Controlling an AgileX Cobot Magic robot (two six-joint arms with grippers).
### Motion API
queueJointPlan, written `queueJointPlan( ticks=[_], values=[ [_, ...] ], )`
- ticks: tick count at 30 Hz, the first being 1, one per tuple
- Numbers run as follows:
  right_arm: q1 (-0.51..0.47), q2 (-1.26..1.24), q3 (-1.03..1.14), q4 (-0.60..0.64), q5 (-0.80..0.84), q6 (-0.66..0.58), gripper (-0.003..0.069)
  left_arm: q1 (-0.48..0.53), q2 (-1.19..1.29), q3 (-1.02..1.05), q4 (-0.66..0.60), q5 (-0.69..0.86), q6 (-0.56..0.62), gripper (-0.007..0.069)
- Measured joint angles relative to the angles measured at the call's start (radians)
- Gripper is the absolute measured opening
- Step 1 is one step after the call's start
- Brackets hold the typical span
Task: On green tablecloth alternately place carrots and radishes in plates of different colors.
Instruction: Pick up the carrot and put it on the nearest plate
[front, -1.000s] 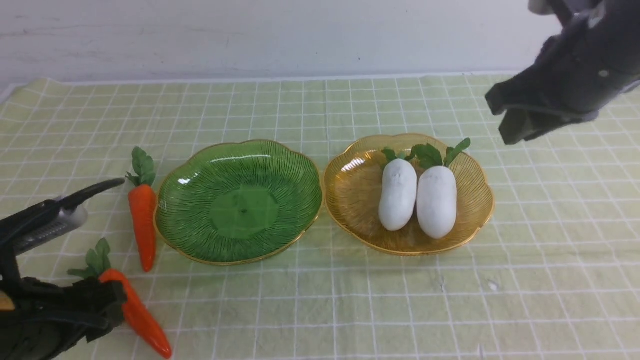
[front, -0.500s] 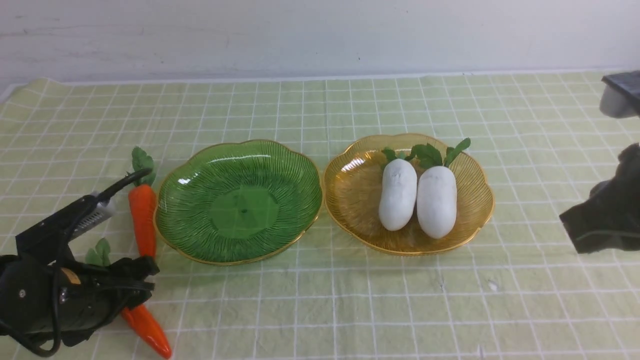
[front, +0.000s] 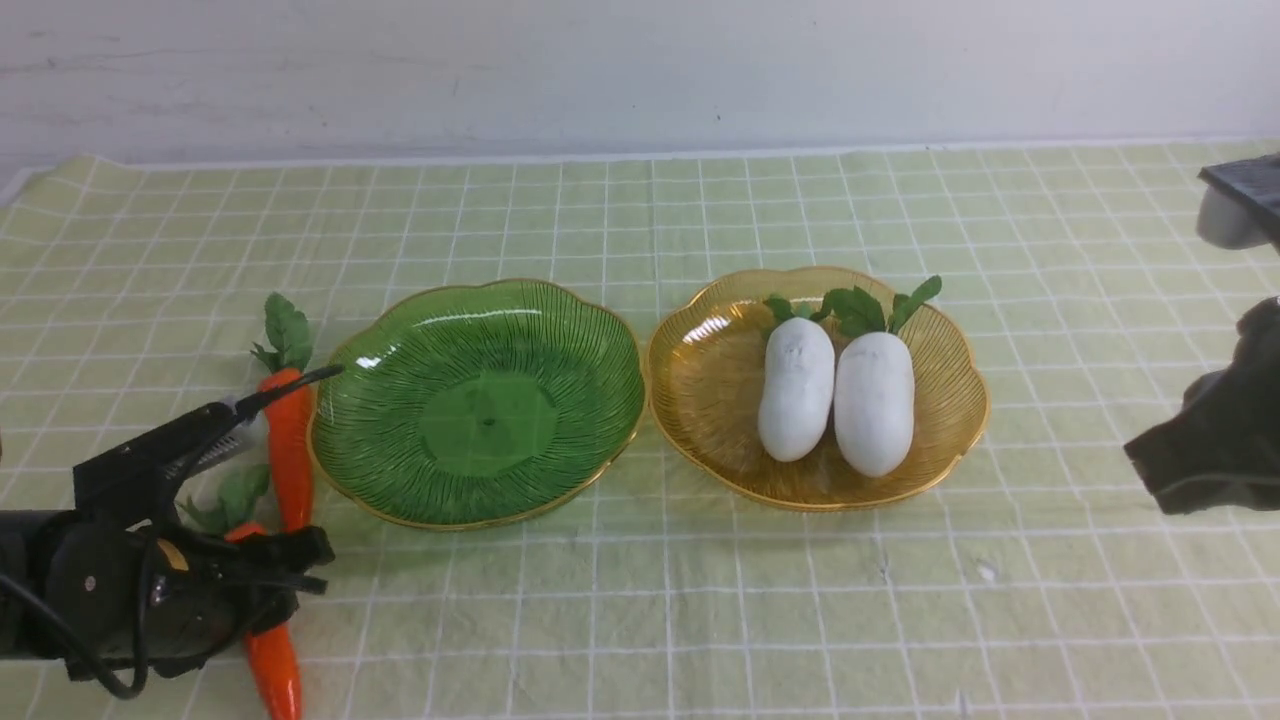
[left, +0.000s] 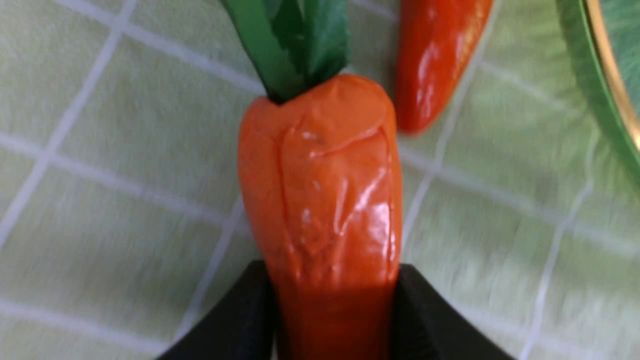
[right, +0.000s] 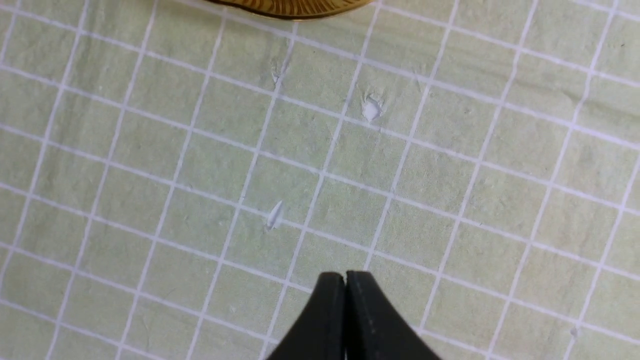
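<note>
On the green tablecloth (front: 640, 620), my left gripper (front: 285, 570) is shut on the near carrot (front: 272, 655). In the left wrist view that carrot (left: 320, 200) sits between the two black fingers (left: 235, 325), pressed on both sides. The second carrot (front: 287, 440) lies just left of the green plate (front: 480, 400), which holds nothing. Two white radishes (front: 795, 390) (front: 875, 400) lie side by side in the amber plate (front: 700, 400). My right gripper (front: 1160, 470) hangs at the right edge, shut and holding nothing, its fingers (right: 330, 310) together over bare cloth.
A white wall runs behind the cloth's far edge. The tip of the second carrot (left: 435, 55) and the green plate's rim (left: 610, 80) lie close beside the held carrot. The amber plate's rim (right: 290, 7) shows in the right wrist view.
My left gripper moved forward and closed on the near carrot, which swung so that its tip points more toward me. The right arm moved nearer to me, from the right of the amber plate to the right edge.
</note>
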Motion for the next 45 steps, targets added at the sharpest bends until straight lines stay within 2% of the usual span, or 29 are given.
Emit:
queueJointPlan(
  ticks=[1,2,3,8,13,20,24,29,33,37,41,45],
  values=[
    [0.000,0.000,0.000,-0.001,0.000,0.000,-0.0014,0.000,-0.006,-0.002,0.004,0.015,0.003,0.0254],
    [0.000,0.000,0.000,-0.002,0.000,0.000,-0.0014,0.000,-0.068,-0.034,0.037,0.162,0.012,0.0254],
    [0.000,0.000,0.000,-0.002,0.000,0.000,-0.0014,0.000,-0.108,-0.063,0.062,0.242,0.016,0.0254],
    [0.000,0.000,0.000,0.003,-0.001,0.000,-0.0015,0.000,-0.238,-0.258,0.142,0.462,0.017,0.0254],
    [0.000,0.000,0.000,0.042,-0.041,0.000,-0.0015,-0.040,-0.208,-0.424,0.130,0.498,0.049,0.0254],
    [0.000,0.000,0.000,0.062,-0.087,0.000,-0.0015,-0.129,0.005,-0.571,0.108,0.461,0.101,0.0255],
    [0.000,0.002,0.000,0.062,-0.088,0.000,-0.0015,-0.146,0.161,-0.673,0.115,0.440,0.107,0.0331],
    [0.000,0.002,0.000,0.065,-0.088,0.000,-0.0015,-0.146,0.277,-0.765,0.117,0.440,0.104,0.0403],
    [0.000,0.002,0.000,0.065,-0.088,0.000,-0.0015,-0.146,0.297,-0.805,0.119,0.448,0.104,0.0406],
    [0.000,0.002,0.000,0.065,-0.088,0.000,-0.0015,-0.144,0.297,-0.851,0.175,0.501,0.103,0.0406],
    [0.000,0.002,0.000,0.065,-0.087,0.000,-0.0015,-0.091,0.299,-0.879,0.253,0.615,0.065,0.0406],
    [0.000,0.002,0.000,0.065,-0.087,0.000,-0.0015,-0.018,0.323,-0.883,0.266,0.621,0.049,0.0406]
  ],
)
